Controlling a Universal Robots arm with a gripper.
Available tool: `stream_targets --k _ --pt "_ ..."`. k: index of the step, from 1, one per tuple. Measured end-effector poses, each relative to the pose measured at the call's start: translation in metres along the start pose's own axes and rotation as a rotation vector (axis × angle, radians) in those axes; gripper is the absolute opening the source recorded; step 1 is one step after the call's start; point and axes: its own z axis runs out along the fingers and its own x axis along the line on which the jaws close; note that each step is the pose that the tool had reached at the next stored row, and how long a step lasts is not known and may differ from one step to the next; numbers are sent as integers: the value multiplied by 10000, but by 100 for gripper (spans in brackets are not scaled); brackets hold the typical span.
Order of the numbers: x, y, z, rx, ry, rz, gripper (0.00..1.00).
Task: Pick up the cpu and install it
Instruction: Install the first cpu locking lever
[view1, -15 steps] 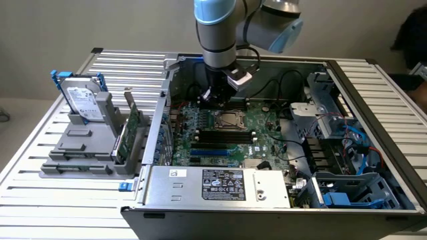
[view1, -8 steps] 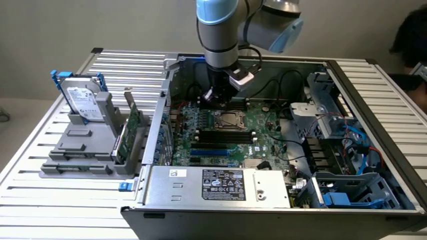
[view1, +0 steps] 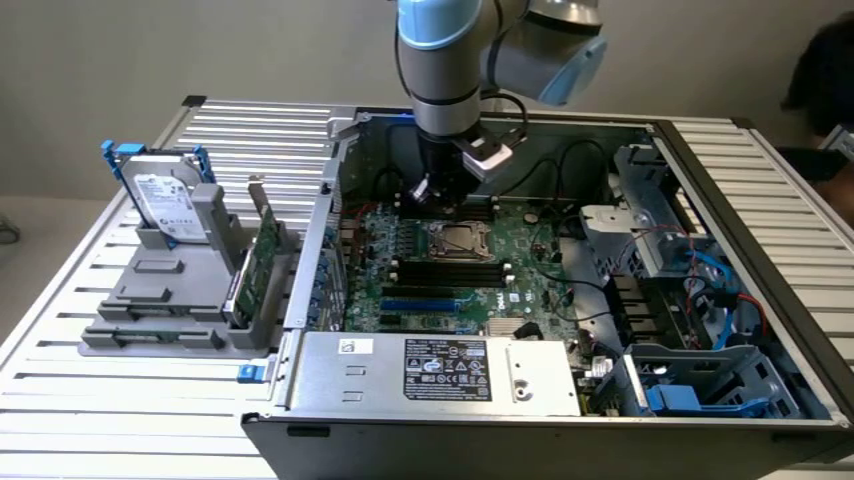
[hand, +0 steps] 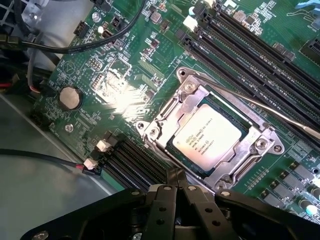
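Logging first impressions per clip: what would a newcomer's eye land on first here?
The arm reaching down into the open PC case mid-picture in the exterior view, with its gripper low over the motherboard. In the wrist view, the cpu sits in its socket, close to the shut, empty gripper. Outside the case, at the exterior view's left, a hard drive stands upright on a grey stand.

You are in a robotics lab.
An open computer tower (view1: 441, 445) sits on a slatted metal table (view1: 134, 400) beneath your robot arm (view1: 441, 60).
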Motion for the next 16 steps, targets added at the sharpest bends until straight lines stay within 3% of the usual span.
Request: stream_targets --k 16 --pt "75 58 14 -20 -30 -104 11"
